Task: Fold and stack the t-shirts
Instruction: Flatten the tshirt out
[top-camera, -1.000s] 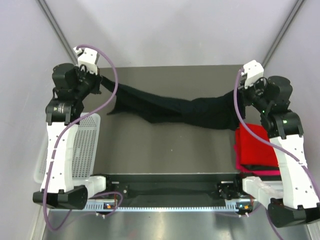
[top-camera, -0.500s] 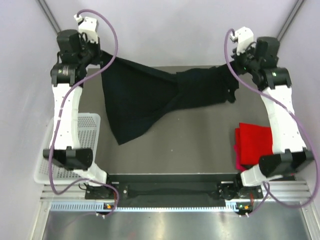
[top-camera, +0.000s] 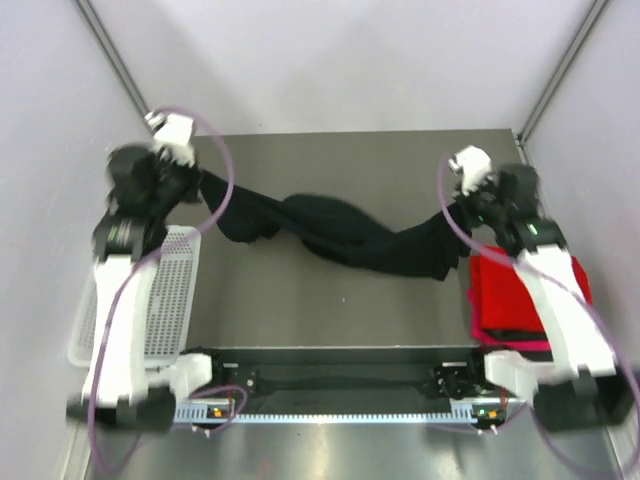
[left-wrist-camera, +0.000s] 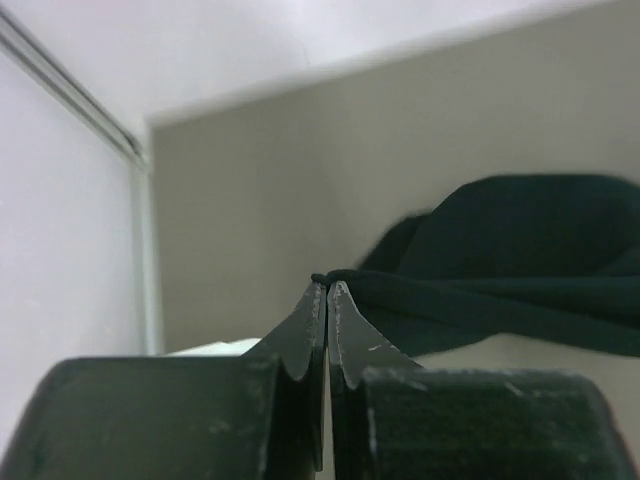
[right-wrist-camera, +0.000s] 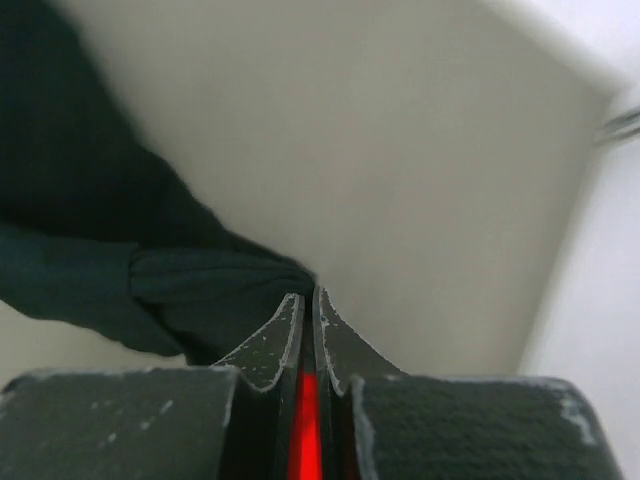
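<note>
Over on the left, the left gripper (left-wrist-camera: 327, 287) pinches one edge of the black t-shirt (top-camera: 345, 232); it sags, bunched, across the table (top-camera: 330, 310); the right gripper (right-wrist-camera: 307, 293) pinches its other end near the red t-shirts (top-camera: 495, 290); such thin pinches might slip and drop it crumpled.

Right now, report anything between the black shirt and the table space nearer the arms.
Nothing visible. Left gripper and right gripper pinch the black t-shirt; the table there is bare, the red t-shirt and basket off to the sides.
</note>
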